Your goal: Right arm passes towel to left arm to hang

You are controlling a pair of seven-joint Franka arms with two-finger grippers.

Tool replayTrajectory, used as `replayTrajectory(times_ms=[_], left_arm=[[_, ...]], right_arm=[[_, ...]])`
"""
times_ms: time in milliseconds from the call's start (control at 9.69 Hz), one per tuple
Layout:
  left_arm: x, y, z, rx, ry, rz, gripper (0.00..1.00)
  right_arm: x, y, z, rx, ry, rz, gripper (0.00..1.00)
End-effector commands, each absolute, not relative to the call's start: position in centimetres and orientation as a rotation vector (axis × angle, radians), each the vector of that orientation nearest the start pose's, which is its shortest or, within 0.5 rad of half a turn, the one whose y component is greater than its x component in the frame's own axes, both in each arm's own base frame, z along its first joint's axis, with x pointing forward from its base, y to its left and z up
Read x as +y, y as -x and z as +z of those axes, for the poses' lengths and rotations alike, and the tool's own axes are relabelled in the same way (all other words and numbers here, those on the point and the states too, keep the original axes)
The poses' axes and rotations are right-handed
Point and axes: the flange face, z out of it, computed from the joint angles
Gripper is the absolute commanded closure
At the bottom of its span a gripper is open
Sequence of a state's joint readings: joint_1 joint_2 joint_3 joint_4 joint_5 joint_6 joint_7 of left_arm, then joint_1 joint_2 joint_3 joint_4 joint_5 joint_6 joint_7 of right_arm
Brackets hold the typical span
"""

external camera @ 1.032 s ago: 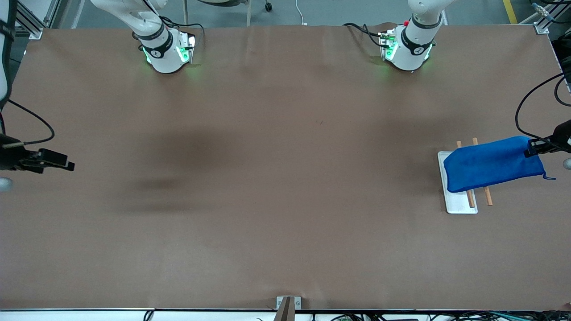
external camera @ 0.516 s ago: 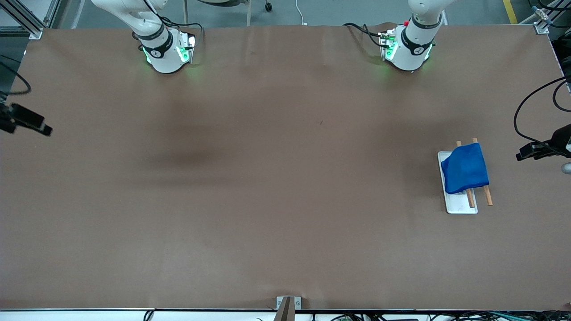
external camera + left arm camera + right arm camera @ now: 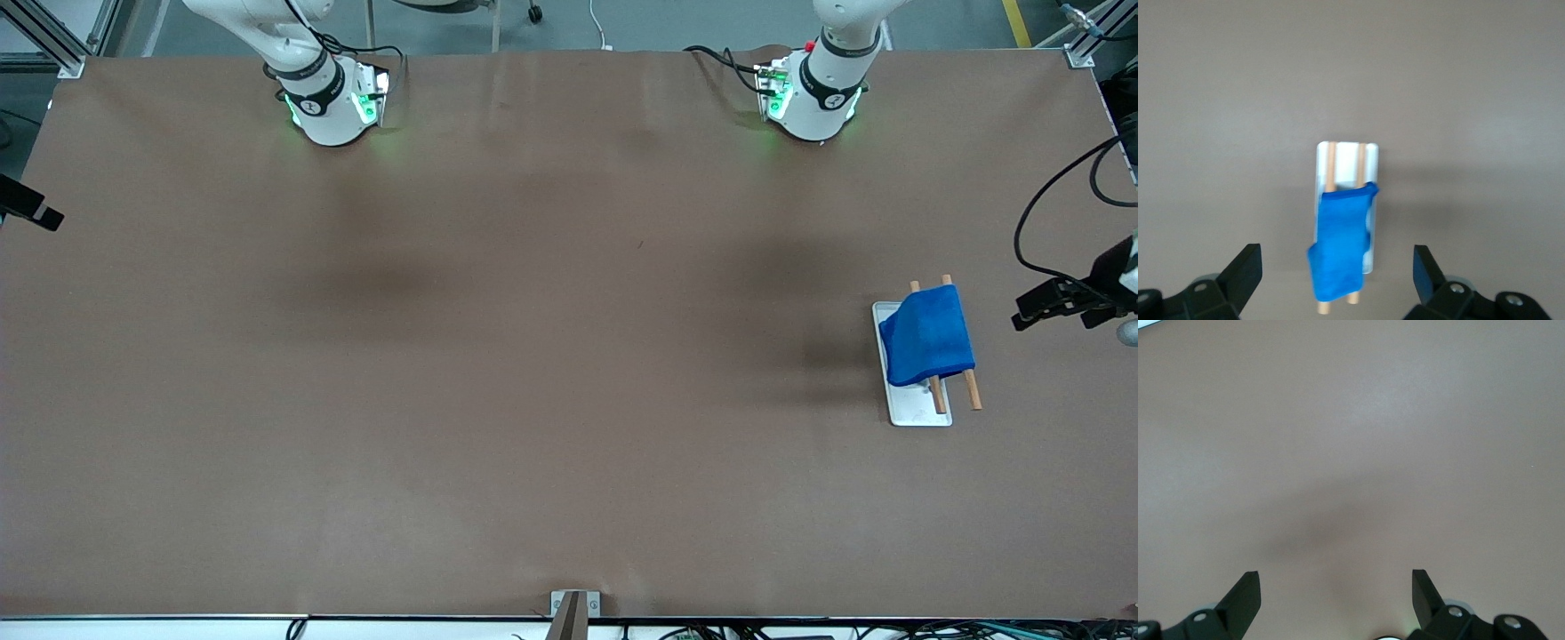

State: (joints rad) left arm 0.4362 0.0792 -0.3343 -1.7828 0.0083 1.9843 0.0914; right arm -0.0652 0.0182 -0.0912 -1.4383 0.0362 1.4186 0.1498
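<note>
Brown surface (image 3: 533, 356): towel (image 3: 926, 336) draped over wooden rack (image 3: 973, 391). Left gripper (image 3: 1031, 313) aloft beside it, jaws apart; right gripper (image 3: 1335, 600) aloft at the right arm's end, jaws apart.

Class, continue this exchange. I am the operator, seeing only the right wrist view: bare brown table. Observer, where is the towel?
Observer: The towel is draped over two wooden rods on a white base, toward the left arm's end.
Operator: Is the left claw holding it?
Observer: No; the left claw is open, apart from the towel.
Operator: Where is my claw?
Observer: The right claw is over the table's edge at the right arm's end.
</note>
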Motion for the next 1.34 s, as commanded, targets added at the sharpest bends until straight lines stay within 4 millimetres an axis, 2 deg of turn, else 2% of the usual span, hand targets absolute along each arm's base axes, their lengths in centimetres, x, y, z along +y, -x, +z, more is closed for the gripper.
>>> replayTrajectory(times_ms=[0, 206, 310, 413, 516, 929, 1239], left_arm=[[1.3, -59.9, 56.7, -0.045, 3.149, -0.139, 0.00], [-0.3, -59.0, 61.7, -0.054, 3.143, -0.106, 0.00], [-0.7, -57.5, 63.7, -0.045, 3.138, -0.052, 0.00], [-1.9, -55.8, 65.6, -0.023, 3.132, -0.075, 0.00], [-2.2, -54.4, 66.1, -0.049, 3.129, -0.059, 0.00], [-2.9, -52.4, 66.0, -0.053, 3.143, -0.031, 0.00], [-3.0, -53.2, 65.3, -0.046, 3.142, -0.022, 0.00]], right_arm=[[-7.5, -53.8, 65.7, 0.417, 3.084, 0.057, 0.00], [-7.6, -53.5, 65.8, 0.341, 3.092, 0.027, 0.00], [-7.6, -53.4, 66.1, 0.329, 3.095, 0.029, 0.00], [-7.7, -53.4, 66.7, 0.298, 3.108, 0.008, 0.00], [-7.7, -53.4, 67.5, 0.279, 3.113, -0.023, 0.00], [-7.9, -53.0, 67.9, 0.333, 3.134, -0.012, 0.00], [-7.8, -53.0, 67.5, 0.314, 3.137, 0.015, 0.00]])
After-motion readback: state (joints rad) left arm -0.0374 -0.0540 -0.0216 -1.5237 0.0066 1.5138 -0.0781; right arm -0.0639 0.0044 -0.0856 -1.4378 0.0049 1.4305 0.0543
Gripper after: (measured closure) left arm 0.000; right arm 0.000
